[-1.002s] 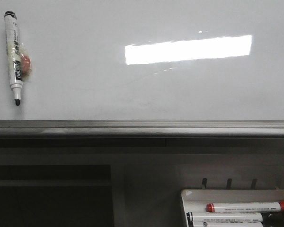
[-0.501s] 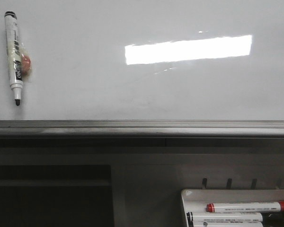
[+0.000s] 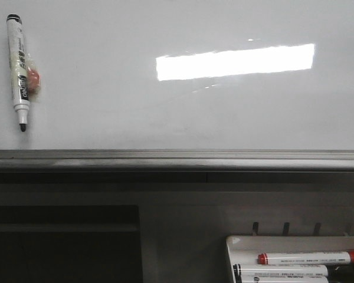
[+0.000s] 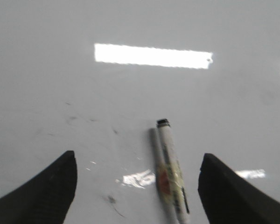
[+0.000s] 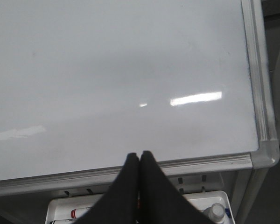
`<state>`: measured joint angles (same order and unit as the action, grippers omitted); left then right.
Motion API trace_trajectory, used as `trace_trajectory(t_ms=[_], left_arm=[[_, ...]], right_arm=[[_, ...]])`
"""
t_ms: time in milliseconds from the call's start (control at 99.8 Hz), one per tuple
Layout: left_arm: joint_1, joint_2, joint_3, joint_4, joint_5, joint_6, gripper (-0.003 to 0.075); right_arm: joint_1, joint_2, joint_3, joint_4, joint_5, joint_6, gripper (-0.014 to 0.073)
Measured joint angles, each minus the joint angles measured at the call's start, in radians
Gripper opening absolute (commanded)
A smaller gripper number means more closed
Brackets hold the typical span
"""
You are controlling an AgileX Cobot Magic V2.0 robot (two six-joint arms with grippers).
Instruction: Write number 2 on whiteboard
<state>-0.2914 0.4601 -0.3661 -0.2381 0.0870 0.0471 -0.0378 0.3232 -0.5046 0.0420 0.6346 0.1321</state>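
Our left gripper (image 4: 137, 186) hangs with jaws spread over the whiteboard (image 4: 60, 84); the marker (image 4: 170, 172) lies between them, nearer the right-hand jaw, its long axis running away from the wrist. Our right gripper (image 5: 140, 158), jaws pressed together, is farther off; no 2 yet

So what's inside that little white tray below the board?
The white tray holds a red-capped marker and two black-capped markers below it. The right wrist view adds a small bottle. The rest is cut off or hidden by the right gripper.
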Motion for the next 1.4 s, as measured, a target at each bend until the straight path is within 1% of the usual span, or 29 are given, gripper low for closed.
trace_trajectory(t_ms=[100, 170, 291, 431, 581, 781, 892, 962, 1002, 1032, 1052, 1082, 1102, 1112, 1122, 1152, 1172, 1302, 1353, 1403], left_arm=[[-0.119, 0.084, 0.0, 0.0, -0.031, 0.002, 0.0501], [-0.191, 0.159, 0.0, 0.0, -0.087, 0.002, 0.0501], [-0.271, 0.293, 0.0, 0.0, -0.185, 0.002, 0.0501], [-0.292, 0.437, 0.0, -0.031, -0.25, 0.002, 0.05], [-0.309, 0.564, -0.006, -0.076, -0.281, 0.002, 0.0499], [-0.315, 0.653, -0.014, -0.15, -0.384, 0.002, 0.0492], [-0.315, 0.685, -0.016, -0.182, -0.417, 0.001, 0.0484], [-0.315, 0.707, -0.018, -0.194, -0.425, -0.004, 0.0421], [-0.315, 0.721, -0.018, -0.197, -0.434, -0.01, 0.0359], [-0.315, 0.73, -0.02, -0.198, -0.441, -0.012, 0.029], [-0.315, 0.735, -0.02, -0.198, -0.446, -0.015, 0.0258], [-0.315, 0.743, -0.022, -0.198, -0.452, -0.015, 0.0172], [-0.315, 0.747, -0.022, -0.198, -0.455, -0.016, 0.0138], [-0.315, 0.749, -0.022, -0.198, -0.456, -0.016, 0.0103], [-0.315, 0.753, -0.024, -0.198, -0.459, -0.016, 0.0086], [-0.315, 0.759, -0.023, -0.198, -0.462, -0.017, 0.0002], [-0.315, 0.762, -0.024, -0.198, -0.464, -0.019, -0.0025], [-0.317, 0.771, -0.026, -0.175, -0.465, -0.021, -0.002], [-0.317, 0.771, -0.026, -0.158, -0.465, -0.022, -0.002], [-0.317, 0.769, -0.026, -0.126, -0.459, -0.023, -0.002]], right_arm=[[0.002, 0.0, 0.0, 0.0, 0.0, 0.0, -0.0071], [0.012, 0.0, 0.0, 0.0, 0.0, 0.0, -0.0071], [0.045, 0.0, 0.0, 0.0, -0.013, 0.0, -0.0071], [0.068, 0.0, 0.0, 0.0, -0.015, 0.0, -0.0071], [0.071, 0.0, 0.0, 0.0, -0.015, 0.0, -0.0071], [0.071, 0.0, 0.0, 0.0, -0.019, 0.0, -0.0071], [0.071, 0.0, 0.0, 0.0, -0.023, 0.0, -0.0071], [0.071, 0.0, 0.0, 0.0, -0.025, 0.0, -0.0071], [0.071, 0.0, 0.0, 0.0, -0.025, 0.0, -0.0071], [0.071, 0.0, 0.0, 0.0, -0.026, 0.0, -0.0071], [0.071, 0.0, 0.0, 0.0, -0.026, 0.0, -0.0071], [0.071, 0.0, 0.0, 0.0, -0.026, 0.0, -0.0071], [0.071, 0.0, 0.0, 0.0, -0.028, 0.0, -0.0071], [0.071, 0.0, 0.0, 0.0, -0.027, 0.0, -0.0071], [0.071, 0.0, 0.0, 0.0, -0.027, 0.0, -0.0071], [0.071, 0.0, 0.0, 0.0, -0.027, 0.0, -0.0071], [0.071, 0.0, 0.0, 0.0, -0.027, 0.0, -0.0071], [0.084, 0.0, 0.0, 0.0, -0.027, 0.0, -0.0071], [0.105, 0.0, 0.0, 0.005, -0.027, 0.0, -0.0071], [0.149, 0.0, 0.0, 0.019, -0.03, 0.0, -0.0071]])
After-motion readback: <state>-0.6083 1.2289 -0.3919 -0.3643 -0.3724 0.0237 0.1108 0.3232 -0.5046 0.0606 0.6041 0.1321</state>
